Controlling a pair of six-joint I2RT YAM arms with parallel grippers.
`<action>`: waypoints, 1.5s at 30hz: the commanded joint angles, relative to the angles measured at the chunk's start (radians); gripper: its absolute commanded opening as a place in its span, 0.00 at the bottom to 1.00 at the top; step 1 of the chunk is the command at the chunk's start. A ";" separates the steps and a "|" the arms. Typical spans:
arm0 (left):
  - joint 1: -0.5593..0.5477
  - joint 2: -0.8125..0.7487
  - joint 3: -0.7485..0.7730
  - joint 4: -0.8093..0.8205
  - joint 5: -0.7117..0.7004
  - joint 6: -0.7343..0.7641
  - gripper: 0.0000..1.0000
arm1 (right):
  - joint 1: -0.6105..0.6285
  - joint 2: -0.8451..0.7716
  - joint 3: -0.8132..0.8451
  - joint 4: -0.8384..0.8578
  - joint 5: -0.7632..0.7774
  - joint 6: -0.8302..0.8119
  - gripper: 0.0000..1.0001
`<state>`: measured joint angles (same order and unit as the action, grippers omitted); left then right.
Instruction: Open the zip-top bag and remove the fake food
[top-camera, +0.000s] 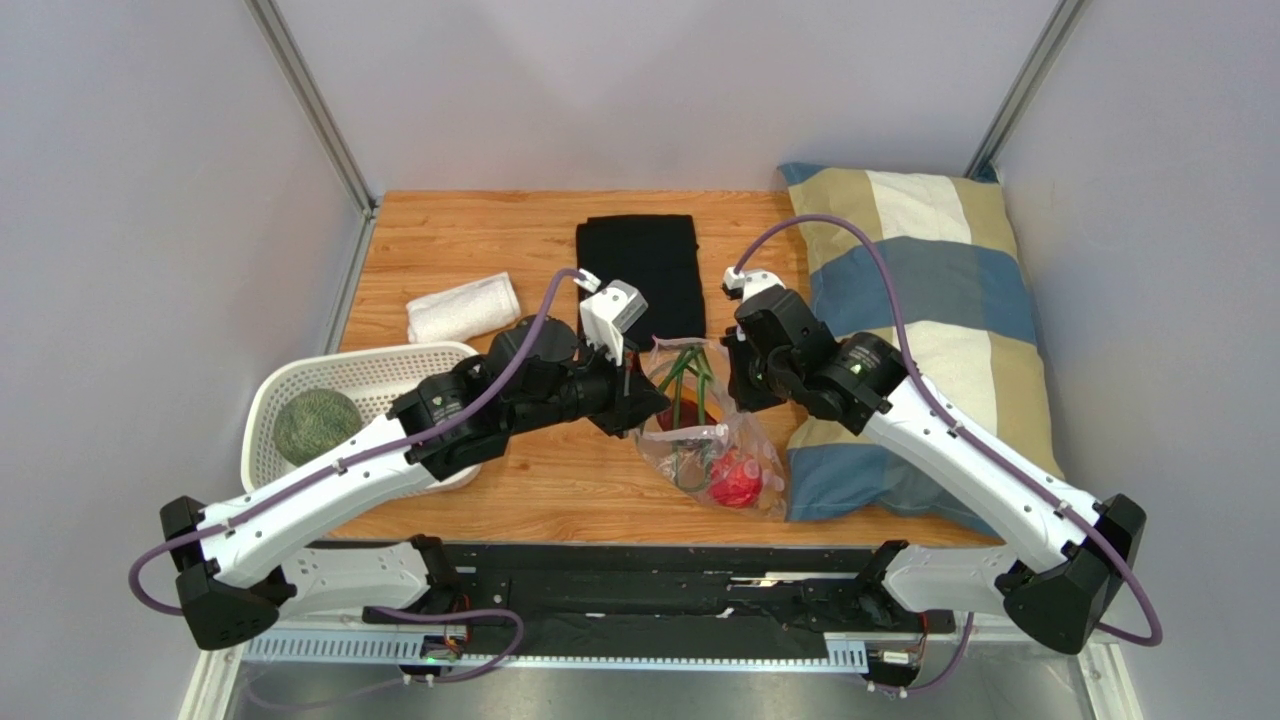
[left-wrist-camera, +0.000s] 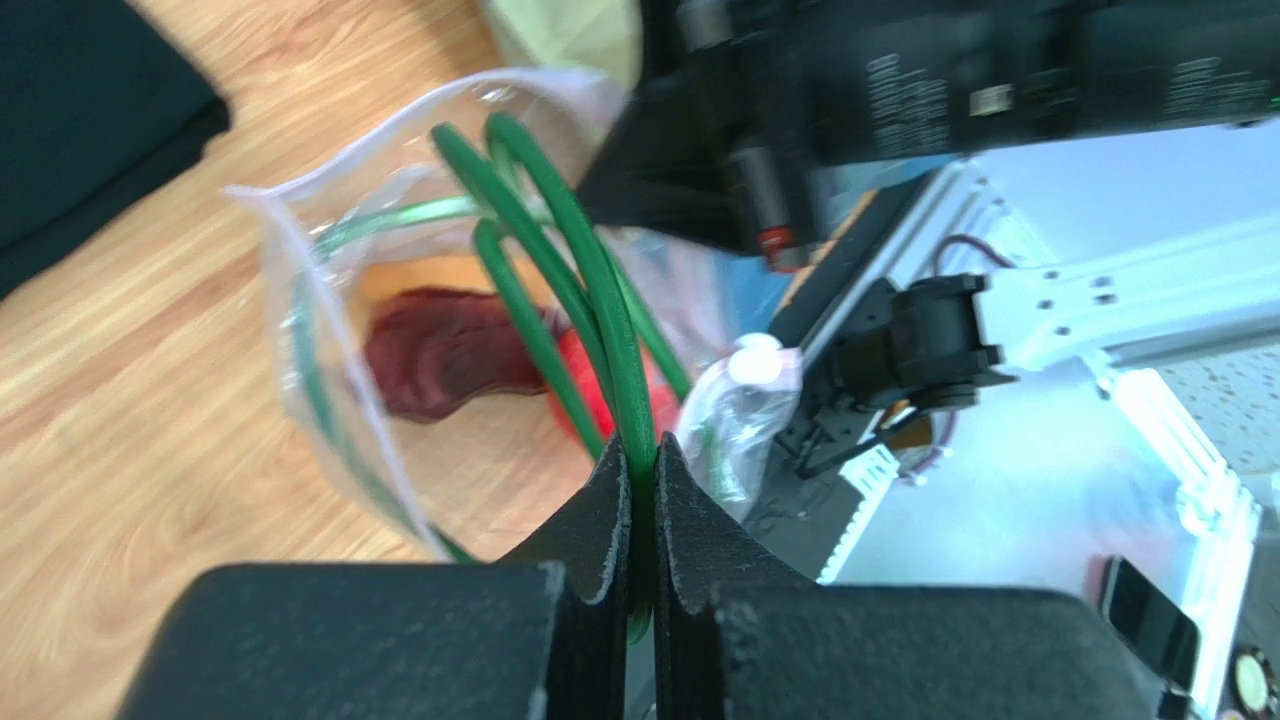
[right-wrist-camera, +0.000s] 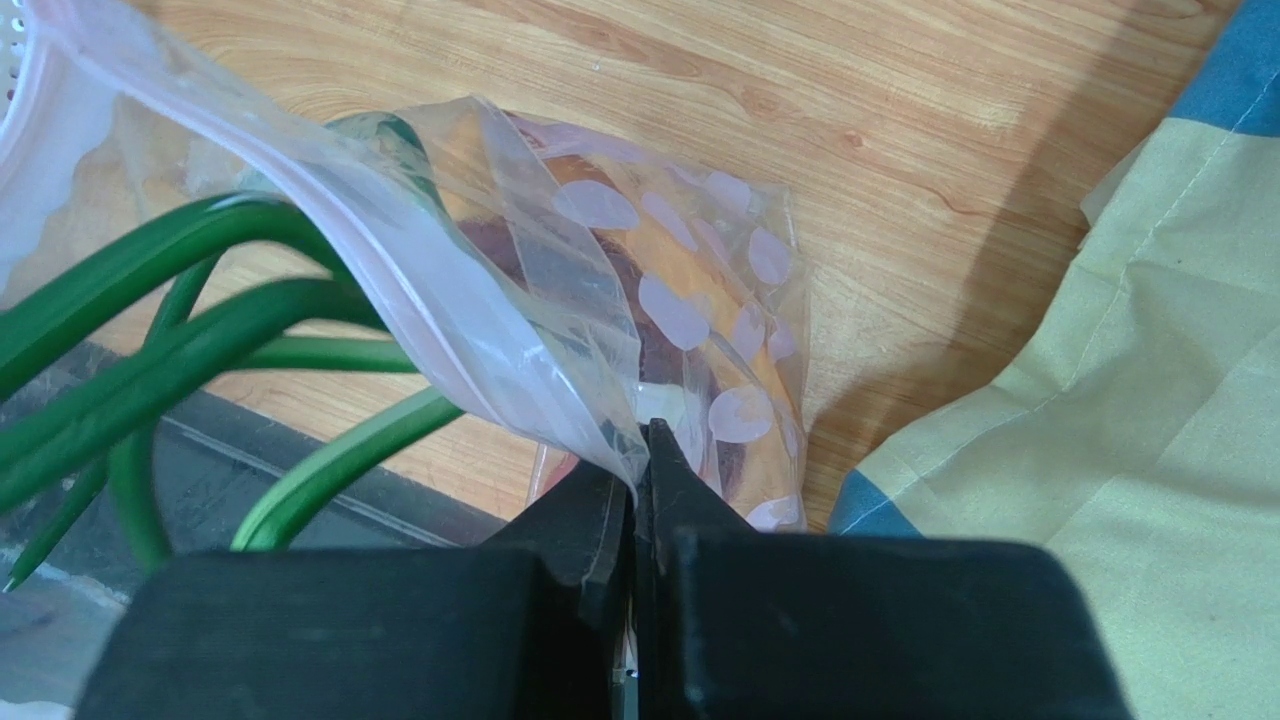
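Note:
The clear zip-top bag (top-camera: 718, 450) with pale pink dots lies mid-table, its mouth open and lifted. My right gripper (right-wrist-camera: 642, 450) is shut on the bag's rim (right-wrist-camera: 496, 323) and holds it up. My left gripper (left-wrist-camera: 640, 465) is shut on a thin green stem (left-wrist-camera: 601, 293) of the leafy bunch, whose stems (top-camera: 687, 371) stick out of the bag's mouth. A red round fruit (top-camera: 735, 480) lies inside the bag near its bottom. A dark red piece (left-wrist-camera: 443, 353) and an orange piece (right-wrist-camera: 706, 353) also show inside.
A folded black cloth (top-camera: 642, 270) lies behind the bag. A rolled white towel (top-camera: 461, 308) and a white perforated basket (top-camera: 286, 393) holding a green round thing (top-camera: 314, 426) are at the left. A checked pillow (top-camera: 932, 315) fills the right side.

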<state>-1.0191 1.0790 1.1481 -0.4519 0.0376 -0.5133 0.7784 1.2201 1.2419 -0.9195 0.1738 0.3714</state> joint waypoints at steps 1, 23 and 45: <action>-0.015 -0.019 0.102 0.122 0.082 0.041 0.00 | -0.001 0.015 0.025 0.004 -0.002 -0.005 0.00; 0.132 -0.255 0.262 -0.526 -0.921 -0.173 0.00 | -0.108 0.010 -0.044 0.057 -0.157 0.027 0.00; 1.133 -0.142 -0.214 -0.548 -0.275 -0.303 0.13 | -0.110 0.015 0.004 0.025 -0.284 -0.006 0.00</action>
<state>0.0975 0.9264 0.9199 -1.0191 -0.3515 -0.7822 0.6708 1.2274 1.1866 -0.9024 -0.0807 0.3927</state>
